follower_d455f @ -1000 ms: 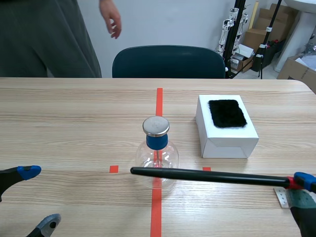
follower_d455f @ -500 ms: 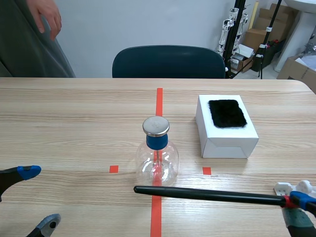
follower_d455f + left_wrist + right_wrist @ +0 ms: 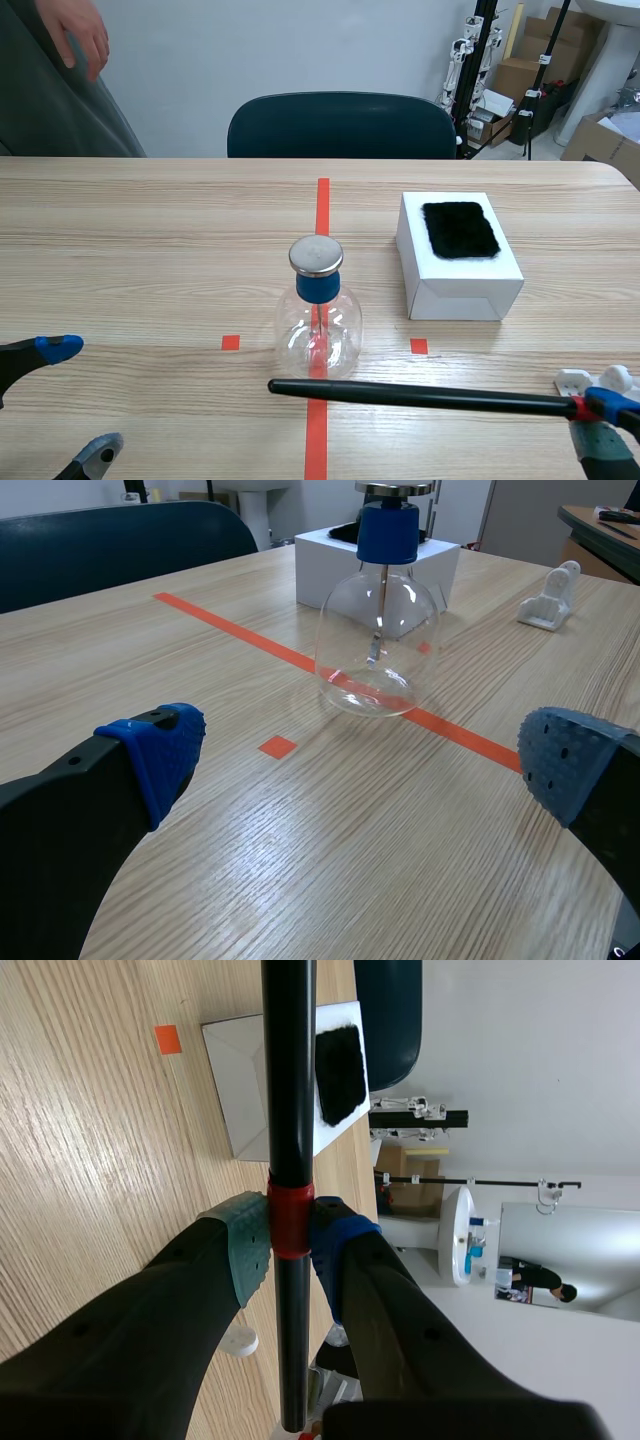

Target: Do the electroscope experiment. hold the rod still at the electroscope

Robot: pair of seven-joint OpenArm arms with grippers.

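Rigidity and low weight seem likely in the long black rod [image 3: 420, 396]: smooth, probably slippery, best pinched at its red band [image 3: 290, 1222], where the right gripper [image 3: 288, 1250] is clamped. It lies level, its tip just before the clear glass electroscope flask [image 3: 318, 320], which looks fragile and encloses a thin metal stem [image 3: 381, 605]. The left gripper [image 3: 365, 765] gapes, holding nothing.

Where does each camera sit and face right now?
Scene view: between the arms, facing across the table at the electroscope; left gripper and right gripper low.
Left wrist: behind the open left gripper, facing the electroscope.
Right wrist: behind the right gripper, looking across its rod toward the white box.
Shared: all three show the white box.
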